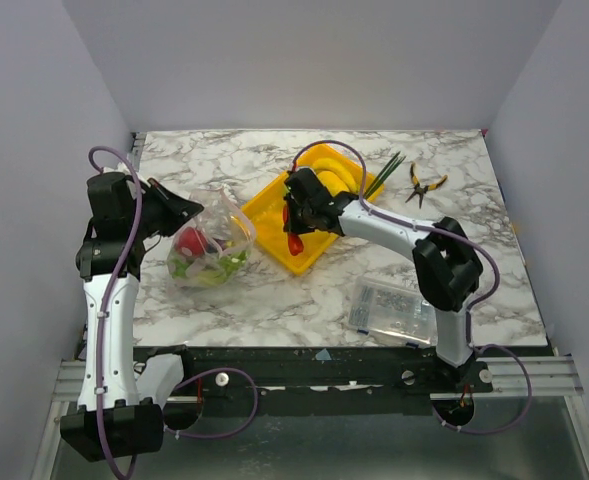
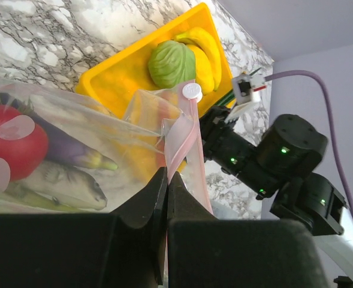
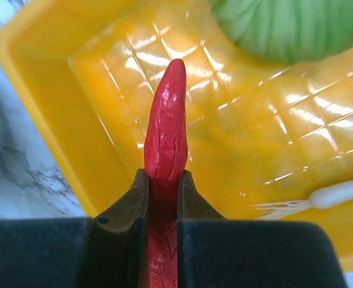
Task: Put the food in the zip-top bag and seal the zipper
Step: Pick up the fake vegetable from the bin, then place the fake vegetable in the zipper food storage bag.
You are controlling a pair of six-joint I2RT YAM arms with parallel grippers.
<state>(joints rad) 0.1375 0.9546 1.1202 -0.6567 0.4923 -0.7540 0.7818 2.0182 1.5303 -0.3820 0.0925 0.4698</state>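
Now right gripper [image 3: 163, 178] tight on red pepper [image 3: 167, 117], left gripper [image 2: 167, 182] tight on zip-top bag [image 2: 98, 117] edge.

Left gripper [image 2: 167, 177] is clamped tight on the pink zipper [image 2: 182, 135] at the mouth of the zip-top bag [image 2: 104, 129], with a round white tab [image 2: 192, 91] at the strip's top end. Through the clear plastic: red tomato [image 2: 14, 147], purple piece [image 2: 74, 150] and grey fish [image 2: 62, 180] lying together. Behind the bag, on the marble table [image 2: 44, 36], the yellow tray [image 2: 122, 72] holds a green leafy piece [image 2: 172, 63] touching the bananas [image 2: 205, 54]; the right arm [image 2: 272, 156], black with green lights, sits at the tray's near edge.
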